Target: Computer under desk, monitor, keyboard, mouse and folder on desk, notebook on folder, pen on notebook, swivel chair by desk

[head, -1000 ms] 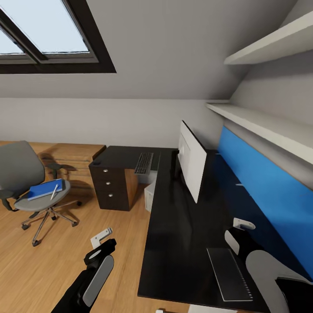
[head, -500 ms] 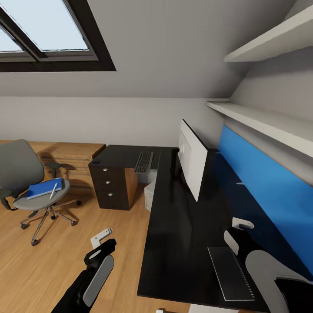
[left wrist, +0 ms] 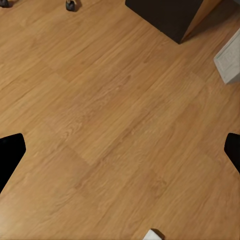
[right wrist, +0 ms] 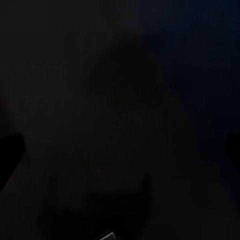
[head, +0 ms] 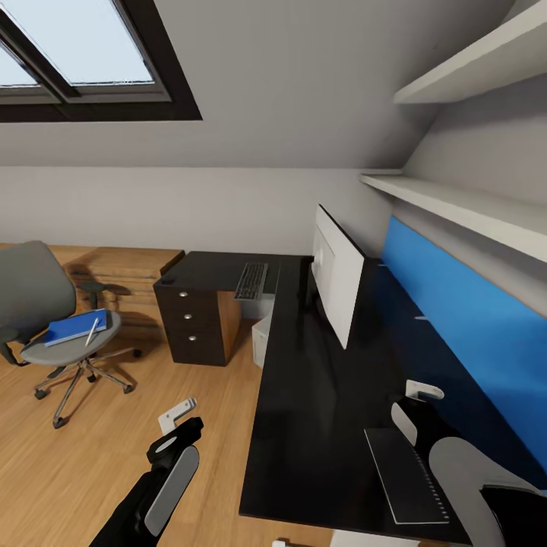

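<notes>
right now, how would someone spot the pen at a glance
Find the grey upholstered swivel chair on the wooden floor left of the black desk. A flat bright blue folder lies on its seat. The pen is the thin white stick lying across the folder's right end.

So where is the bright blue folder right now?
In the head view, the flat bright blue folder lies at far left on the seat of the grey upholstered swivel chair, with the thin white pen resting on it.
</notes>
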